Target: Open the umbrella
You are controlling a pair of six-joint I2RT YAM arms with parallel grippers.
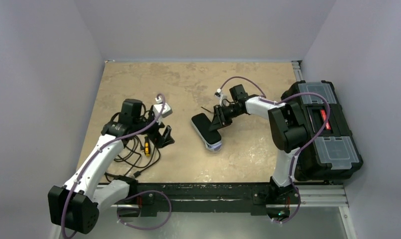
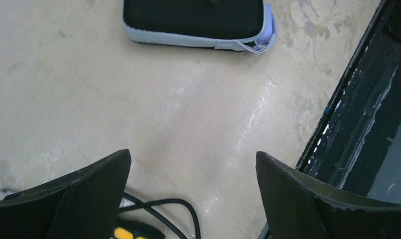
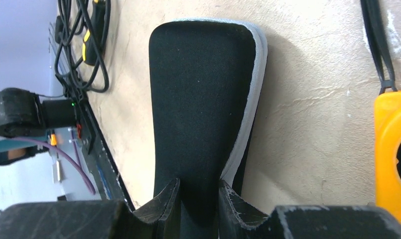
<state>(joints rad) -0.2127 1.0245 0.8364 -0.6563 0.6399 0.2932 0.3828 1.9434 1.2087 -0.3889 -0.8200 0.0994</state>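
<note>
The umbrella lies folded in the middle of the table, a flat black pack with a pale lavender edge. My right gripper is shut on its middle. In the right wrist view both fingers pinch the black fabric of the umbrella at the right gripper. My left gripper hovers to the left of the umbrella, open and holding nothing. The left wrist view shows the left gripper with bare table between its jaws and the umbrella beyond them.
A coil of black cables and a yellow-and-black tool lie under the left arm. A black toolbox stands at the right edge. A black rail runs along the near edge. An orange object shows beside the right gripper.
</note>
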